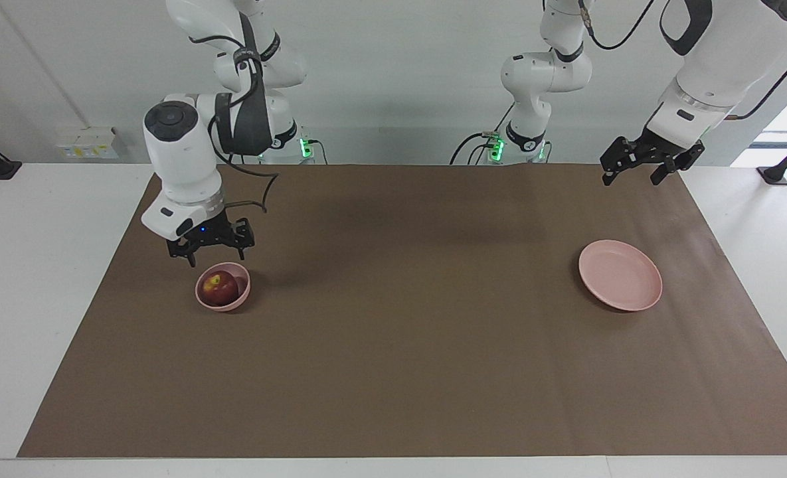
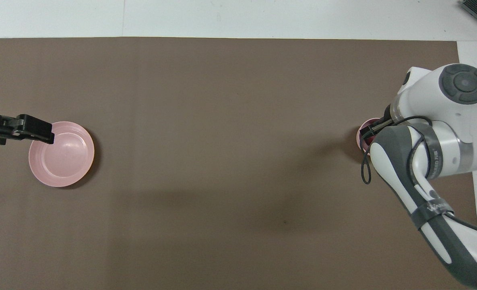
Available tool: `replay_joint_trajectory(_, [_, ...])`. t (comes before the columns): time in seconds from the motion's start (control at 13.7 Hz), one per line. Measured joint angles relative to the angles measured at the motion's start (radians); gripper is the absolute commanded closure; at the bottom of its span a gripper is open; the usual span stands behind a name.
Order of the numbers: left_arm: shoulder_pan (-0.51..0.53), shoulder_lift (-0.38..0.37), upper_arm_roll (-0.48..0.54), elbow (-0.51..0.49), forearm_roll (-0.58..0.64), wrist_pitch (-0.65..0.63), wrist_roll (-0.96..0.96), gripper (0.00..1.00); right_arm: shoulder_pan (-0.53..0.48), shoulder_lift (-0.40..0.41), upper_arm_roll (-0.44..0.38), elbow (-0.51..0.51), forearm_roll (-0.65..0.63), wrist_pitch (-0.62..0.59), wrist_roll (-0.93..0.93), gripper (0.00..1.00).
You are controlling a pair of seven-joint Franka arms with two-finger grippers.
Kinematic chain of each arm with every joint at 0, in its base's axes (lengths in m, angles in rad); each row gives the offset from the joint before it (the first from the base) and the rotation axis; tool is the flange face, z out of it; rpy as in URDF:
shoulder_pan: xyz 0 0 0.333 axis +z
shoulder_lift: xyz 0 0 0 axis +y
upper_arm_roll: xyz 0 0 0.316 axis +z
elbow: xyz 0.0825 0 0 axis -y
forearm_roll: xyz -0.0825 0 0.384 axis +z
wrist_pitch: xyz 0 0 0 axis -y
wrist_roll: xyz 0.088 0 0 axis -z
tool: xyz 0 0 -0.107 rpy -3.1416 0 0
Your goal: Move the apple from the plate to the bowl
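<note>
The apple (image 1: pixel 220 288) lies in the bowl (image 1: pixel 223 287), yellowish patch up, clear of any gripper. The bowl stands on the brown mat (image 1: pixel 406 372) toward the right arm's end of the table. The right gripper (image 1: pixel 211 249) hangs just above the bowl, jaws apart and holding nothing; in the overhead view the arm hides all but a sliver of the bowl's rim. The plate (image 1: pixel 620 275) sits on the mat toward the left arm's end, well apart from the bowl and bare. The left gripper (image 1: pixel 644 162) is raised over the mat near the plate, on the robots' side of it, jaws spread, nothing in them.
</note>
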Motion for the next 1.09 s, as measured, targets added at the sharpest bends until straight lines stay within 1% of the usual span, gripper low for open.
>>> replay_joint_trajectory(0.29, [0.000,0.000,0.000,0.000,0.000,-0.001,0.000,0.00,-0.005,-0.112,-0.015,0.128,0.031,-0.249,0.026,0.00])
replay_joint_trajectory(0.44, [0.000,0.000,0.000,0.000,0.000,-0.002,0.000,0.00,-0.005,-0.130,-0.035,0.202,0.033,-0.378,0.037,0.00])
replay_joint_trajectory(0.58, [0.000,0.000,0.000,0.000,0.000,-0.002,0.000,0.00,-0.006,-0.142,-0.049,0.259,0.034,-0.479,0.037,0.00])
replay_joint_trajectory(0.66, [0.000,0.000,0.000,0.000,0.000,-0.002,0.000,0.00,-0.006,-0.153,-0.050,0.272,0.035,-0.518,0.038,0.00])
replay_joint_trajectory(0.88, [0.000,0.000,0.000,0.000,0.000,-0.002,0.000,0.00,-0.004,-0.191,-0.046,0.264,0.036,-0.586,0.039,0.00])
replay_joint_trajectory(1.09, [0.000,0.000,0.000,0.000,0.000,-0.005,0.000,0.00,-0.022,-0.197,-0.050,0.249,0.036,-0.595,0.040,0.00])
